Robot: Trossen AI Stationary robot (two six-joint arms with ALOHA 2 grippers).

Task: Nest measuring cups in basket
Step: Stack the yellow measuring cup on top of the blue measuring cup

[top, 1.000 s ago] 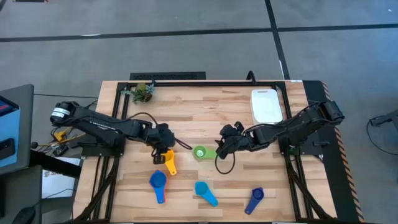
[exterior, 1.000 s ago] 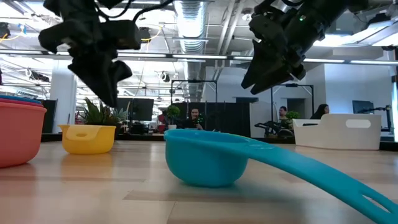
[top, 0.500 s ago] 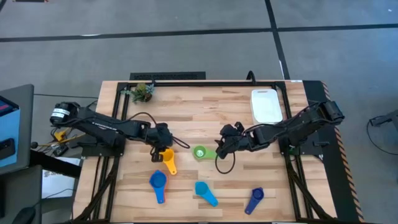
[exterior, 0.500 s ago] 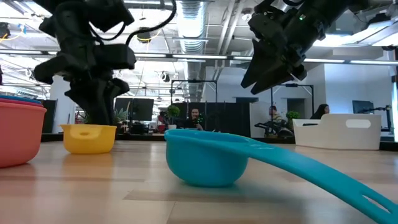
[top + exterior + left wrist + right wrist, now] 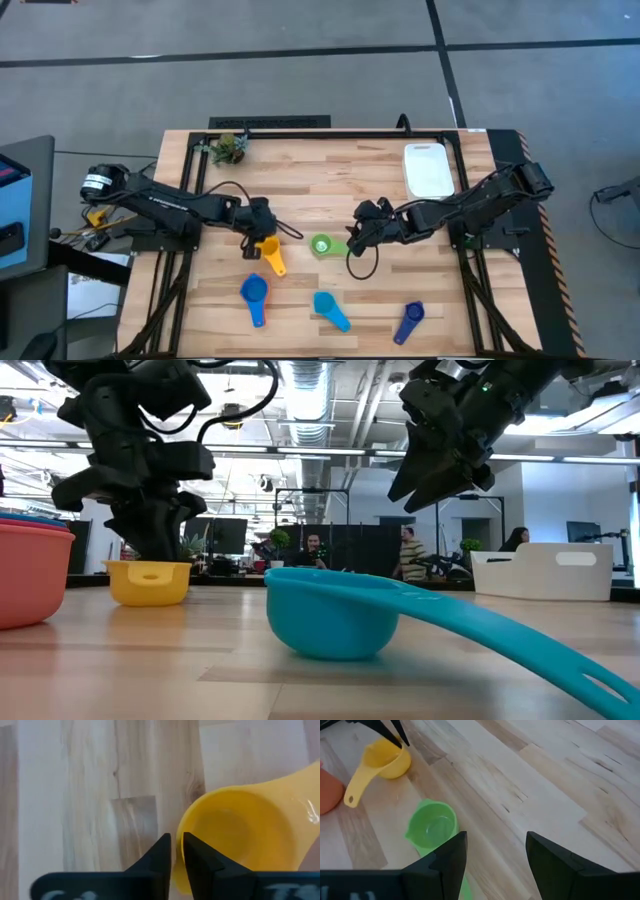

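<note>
The yellow measuring cup stands upright on the table left of centre, its handle pointing toward the near edge. My left gripper is down on it, shut on its rim. The green cup stands at the table's middle. My right gripper hangs open above the table just right of the green cup, touching nothing. Two lighter blue cups and a dark blue cup lie along the near edge. The white basket sits at the far right. My left gripper holds the yellow cup's rim on the side away from the handle. One finger is inside the bowl and one outside, coming from above and pointing down. The cup stands upright with its base on the table.
A small green plant stands at the far left corner. A red cup fills the low view's left edge and shows in the right wrist view. Bare wood lies between the green cup and the basket.
My left gripper has come down over the yellow cup until its fingers reach the cup's rim. The cup has stayed on the table. My right gripper has kept still.
</note>
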